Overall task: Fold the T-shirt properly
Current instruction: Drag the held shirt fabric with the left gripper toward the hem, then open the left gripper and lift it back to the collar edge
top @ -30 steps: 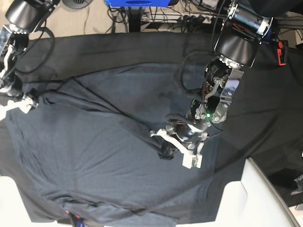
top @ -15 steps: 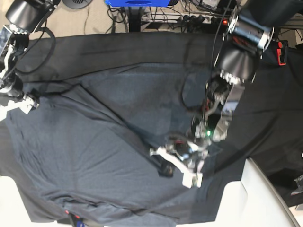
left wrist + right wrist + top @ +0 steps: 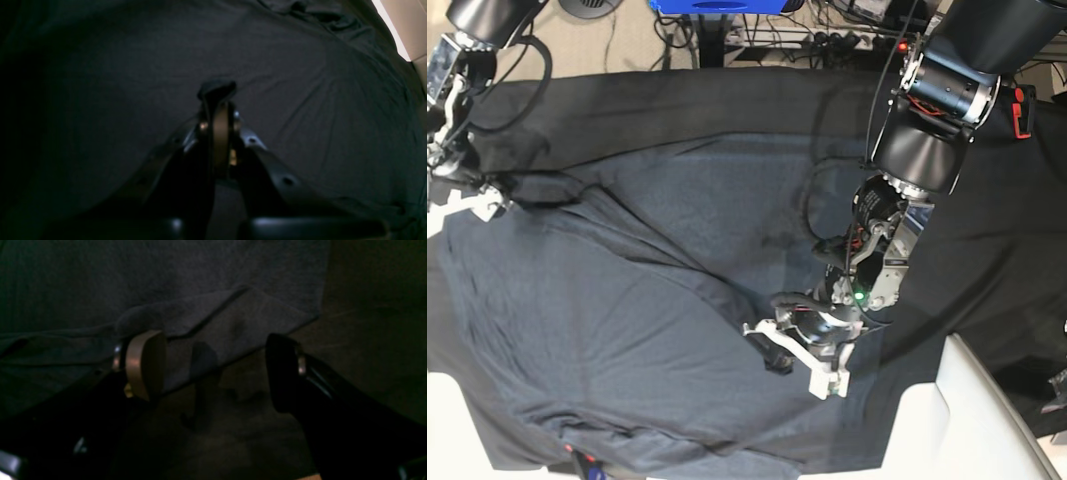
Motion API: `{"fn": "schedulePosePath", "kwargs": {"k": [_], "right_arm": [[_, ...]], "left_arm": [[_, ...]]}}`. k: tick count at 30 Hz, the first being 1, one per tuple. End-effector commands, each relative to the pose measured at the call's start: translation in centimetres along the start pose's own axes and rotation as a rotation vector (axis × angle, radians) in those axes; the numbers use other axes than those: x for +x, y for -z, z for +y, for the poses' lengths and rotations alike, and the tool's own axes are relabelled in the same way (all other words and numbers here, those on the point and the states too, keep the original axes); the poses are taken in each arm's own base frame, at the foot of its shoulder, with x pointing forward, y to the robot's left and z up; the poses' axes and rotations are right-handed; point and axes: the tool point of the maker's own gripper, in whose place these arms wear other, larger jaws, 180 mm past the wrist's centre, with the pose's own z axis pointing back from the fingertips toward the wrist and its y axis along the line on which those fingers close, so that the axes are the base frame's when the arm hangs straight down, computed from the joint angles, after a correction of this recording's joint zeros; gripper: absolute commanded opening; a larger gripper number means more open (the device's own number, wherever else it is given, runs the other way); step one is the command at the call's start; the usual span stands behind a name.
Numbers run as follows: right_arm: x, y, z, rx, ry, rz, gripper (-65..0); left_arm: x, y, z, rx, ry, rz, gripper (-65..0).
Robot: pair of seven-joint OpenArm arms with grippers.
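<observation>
T-shirt (image 3: 607, 320) on table cloth (image 3: 987, 250), hands (image 3: 792, 352) upon it

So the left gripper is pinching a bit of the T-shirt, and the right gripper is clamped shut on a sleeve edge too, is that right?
Not quite. The left gripper is pinching a bit of the T-shirt, but the right gripper is open: the right wrist view shows its fingers spread wide apart over the shirt's edge, gripping nothing.

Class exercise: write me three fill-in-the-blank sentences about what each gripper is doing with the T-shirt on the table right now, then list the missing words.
1. The left gripper is ____ on a pinch of the T-shirt.
2. The right gripper has its jaws ____.
3. Between the right gripper's fingers lies a folded ____ of the T-shirt.

Missing words: shut; open; edge
</observation>
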Motion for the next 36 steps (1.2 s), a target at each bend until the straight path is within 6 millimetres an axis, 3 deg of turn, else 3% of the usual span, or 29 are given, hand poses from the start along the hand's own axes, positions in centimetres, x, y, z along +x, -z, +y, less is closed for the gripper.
{"fn": "schedulePosePath", "kwargs": {"k": [1,3,5,8,10,12,15,18,20,24,26,32,33,36], "right_arm": [[1.6,-0.5,0.1,0.006,-0.010,-0.049,-21.0],[1.1,-0.5,-0.2,0.000,-0.012,-0.040,-21.0],[1.1,-0.8,-0.3,-0.003,-0.016,-0.046,-21.0],[1.1,-1.3,-0.3,0.007,-0.049,-0.052,-21.0],[1.2,-1.6,0.2,0.037,-0.099,-0.061,-21.0],[0.6,-1.8,0.1,0.047,-0.126,-0.050,-21.0],[0.4,-2.2,-1.2,0.021,-0.109,-0.053,-21.0],[-0.1,-2.7,-3.1,-0.009,-0.080,-0.050,-21.0],[-0.5,-3.3,-3.7,0.032,-0.057,-0.060,-21.0],[-0.5,-4.4,-4.6,0.118,0.024,-0.110,-21.0],[-1.0,-3.9,-5.1,0.130,0.081,-0.103,-21.0],[-2.3,-1.2,-5.3,0.160,0.177,-0.037,-21.0],[-2.6,-0.8,-5.4,0.163,0.185,-0.021,-21.0],[-2.6,0.4,-4.8,0.184,0.219,-0.004,-21.0]], "left_arm": [[3.4,0.2,-0.7,-0.023,0.011,-0.080,-65.0],[3.7,0.1,-0.5,-0.017,0.004,-0.084,-63.8],[4.0,0.0,-0.2,-0.015,0.009,-0.091,-46.7],[4.1,-0.1,0.2,-0.008,0.015,-0.092,-26.2],[4.1,-0.4,0.5,-0.005,0.016,-0.094,-18.3],[4.6,-0.9,0.8,-0.006,0.029,-0.110,-15.5],[5.3,-2.8,1.1,-0.019,0.071,-0.144,-15.5],[4.6,-6.2,1.6,-0.038,0.139,-0.160,-15.5],[3.1,-8.8,1.8,-0.051,0.187,-0.144,-15.6],[-2.2,-13.8,2.8,-0.066,0.262,-0.039,-17.3],[-4.2,-15.6,4.2,-0.028,0.217,-0.008,-25.2],[-9.0,-21.3,8.8,0.210,-0.086,-0.027,-61.5],[-9.8,-22.1,9.2,0.236,-0.113,-0.022,-65.0],[-12.9,-24.2,9.9,0.280,-0.144,0.044,-65.0]]}}
